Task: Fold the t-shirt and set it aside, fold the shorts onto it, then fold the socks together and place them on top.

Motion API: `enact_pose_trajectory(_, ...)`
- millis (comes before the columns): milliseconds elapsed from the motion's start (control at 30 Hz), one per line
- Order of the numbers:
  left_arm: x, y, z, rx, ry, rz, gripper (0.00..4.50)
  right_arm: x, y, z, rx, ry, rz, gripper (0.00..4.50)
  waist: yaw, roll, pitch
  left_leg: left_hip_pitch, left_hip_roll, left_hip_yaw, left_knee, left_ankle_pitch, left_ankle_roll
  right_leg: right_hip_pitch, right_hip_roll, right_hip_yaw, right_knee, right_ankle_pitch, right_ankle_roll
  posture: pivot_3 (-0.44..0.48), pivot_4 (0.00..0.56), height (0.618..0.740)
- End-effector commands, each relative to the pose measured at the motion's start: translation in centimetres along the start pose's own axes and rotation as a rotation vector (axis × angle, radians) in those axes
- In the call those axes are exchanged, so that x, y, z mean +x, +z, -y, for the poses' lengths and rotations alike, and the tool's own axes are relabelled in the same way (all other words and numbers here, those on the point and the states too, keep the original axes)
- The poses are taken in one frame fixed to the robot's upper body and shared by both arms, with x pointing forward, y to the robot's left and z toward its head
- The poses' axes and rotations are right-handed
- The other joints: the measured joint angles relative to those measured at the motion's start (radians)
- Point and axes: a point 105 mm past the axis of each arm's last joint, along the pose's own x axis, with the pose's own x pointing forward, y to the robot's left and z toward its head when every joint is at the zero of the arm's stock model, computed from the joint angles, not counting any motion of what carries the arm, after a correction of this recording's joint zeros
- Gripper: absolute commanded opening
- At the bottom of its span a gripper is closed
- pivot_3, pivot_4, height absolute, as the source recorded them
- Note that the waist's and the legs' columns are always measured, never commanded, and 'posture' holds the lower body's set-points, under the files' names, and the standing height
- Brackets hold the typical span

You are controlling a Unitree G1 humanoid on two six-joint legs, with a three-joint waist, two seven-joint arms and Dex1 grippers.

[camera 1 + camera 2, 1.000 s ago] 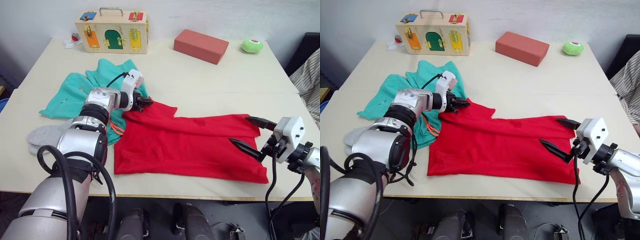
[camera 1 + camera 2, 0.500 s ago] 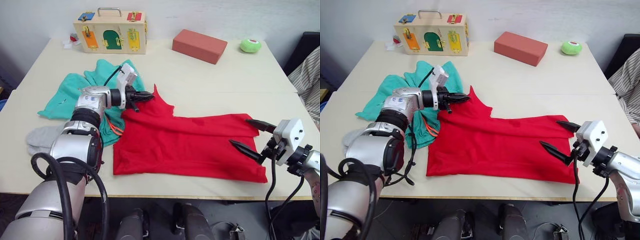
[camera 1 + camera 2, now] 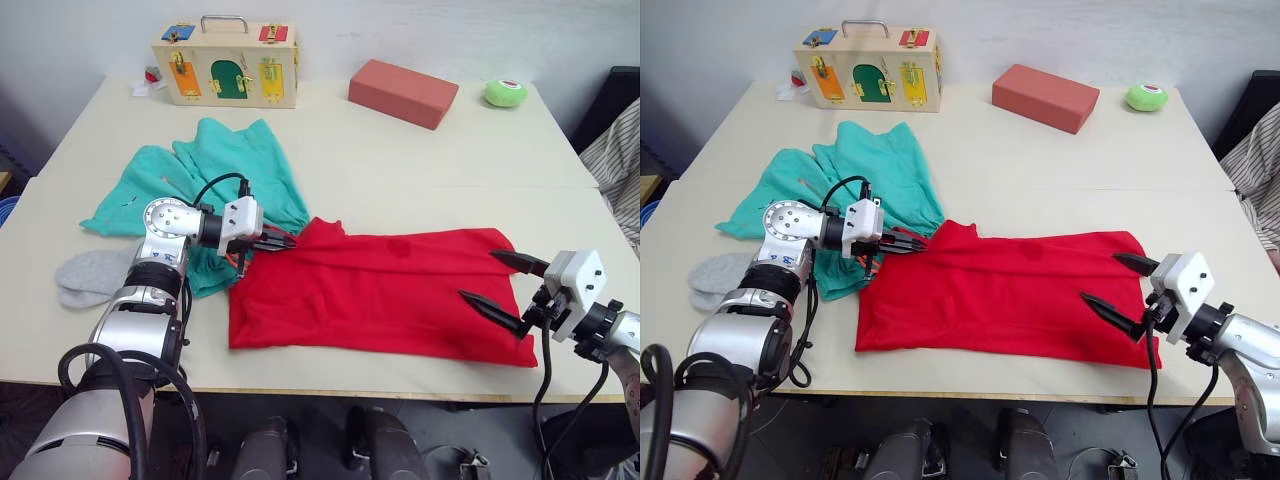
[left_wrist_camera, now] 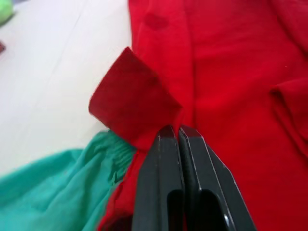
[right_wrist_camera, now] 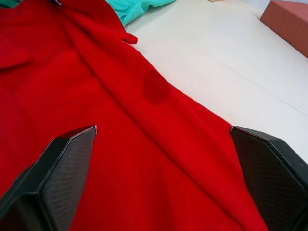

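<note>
Holding: the left gripper (image 3: 283, 241) has its two black fingers (image 4: 179, 144) pressed tight together on a fold of the t-shirt (image 3: 385, 291), at the shirt's left far corner. A small flap of red cloth sticks up just past the fingertips.

Right gripper: the right gripper (image 3: 505, 289) is at the near right of the table (image 3: 420, 170). Its two fingers (image 5: 57, 168) are spread wide apart and hold nothing. They sit low over the right end of the t-shirt. I cannot tell if they touch the cloth.

T-shirt: it is bright red and lies mostly flat on the near part of the table. It stretches from the left gripper across to the right gripper. It has a few long creases and one small darker spot.

Socks: a light grey sock (image 3: 90, 275) lies near the left edge of the table, beside the left arm. I cannot tell if both socks are there.

Shorts: the shorts (image 3: 215, 170) are teal-green and lie spread out just past the left gripper. They touch the t-shirt's left end. A bit of orange string (image 3: 238, 263) shows by the gripper.

Far away: a wooden box with coloured doors (image 3: 225, 65), a red block (image 3: 403, 92) and a green ball (image 3: 504, 92) stand along the back of the table, well apart from the clothes.
</note>
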Motion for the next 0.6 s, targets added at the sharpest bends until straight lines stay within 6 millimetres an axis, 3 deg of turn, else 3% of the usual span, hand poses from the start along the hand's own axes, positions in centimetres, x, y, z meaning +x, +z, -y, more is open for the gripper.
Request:
enact_pose_trajectory(33, -0.4, 0.3, 0.7, 0.146, -0.032, -0.017, 0.03, -0.5, 1.1, 0.0, -0.037, -0.025, 0.037, 4.5, 0.0, 0.0, 0.0, 0.0, 0.0, 0.0, 0.0, 0.0, 0.0, 0.0, 0.0, 0.0, 0.0, 0.0, 0.0, 0.0, 0.15, 0.74)
enact_pose_trajectory(333, -1.8, -0.9, 2.8, 0.236, -0.102, -0.075, 0.03, -0.8, 0.3, -0.2, -0.01, -0.039, 0.021, 4.5, -0.002, 0.0, 0.0, 0.0, 0.0, 0.0, 0.0, 0.0, 0.0, 0.0, 0.0, 0.0, 0.0, 0.0, 0.0, 0.0, 0.15, 0.74)
enact_pose_trajectory(600, -2.4, -1.1, 1.6, 0.063, 0.03, -0.024, 0.03, -1.0, -0.4, -0.4, 0.01, -0.045, 0.008, 4.5, -0.001, 0.0, 0.0, 0.0, 0.0, 0.0, 0.0, -0.001, 0.002, 0.0, 0.0, 0.0, 0.0, 0.0, 0.0, 0.0, 0.15, 0.74)
